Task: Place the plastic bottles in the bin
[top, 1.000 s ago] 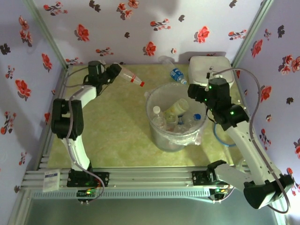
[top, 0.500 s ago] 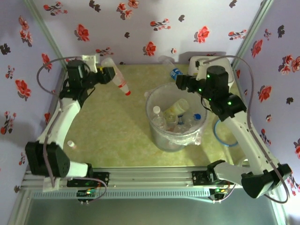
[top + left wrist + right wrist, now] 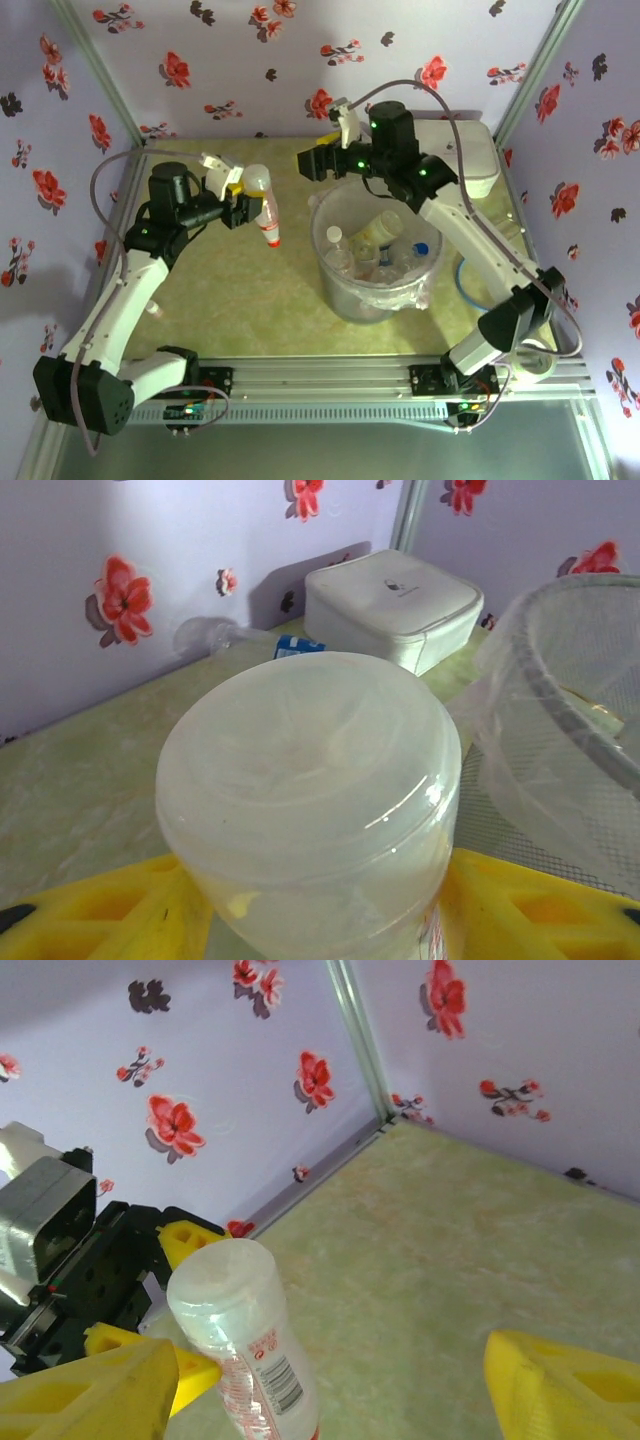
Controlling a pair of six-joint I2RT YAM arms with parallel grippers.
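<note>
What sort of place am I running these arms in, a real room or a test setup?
Most likely a small staged test booth, not a real room: flower-patterned wall panels close in three sides, an aluminium rail edges the near side, and the bin stands on a green marbled tabletop.

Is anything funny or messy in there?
Yes. The left gripper holds one bottle upside down, with its red cap pointing down. A stray bottle lies on its side near the white box, not in the bin.
</note>
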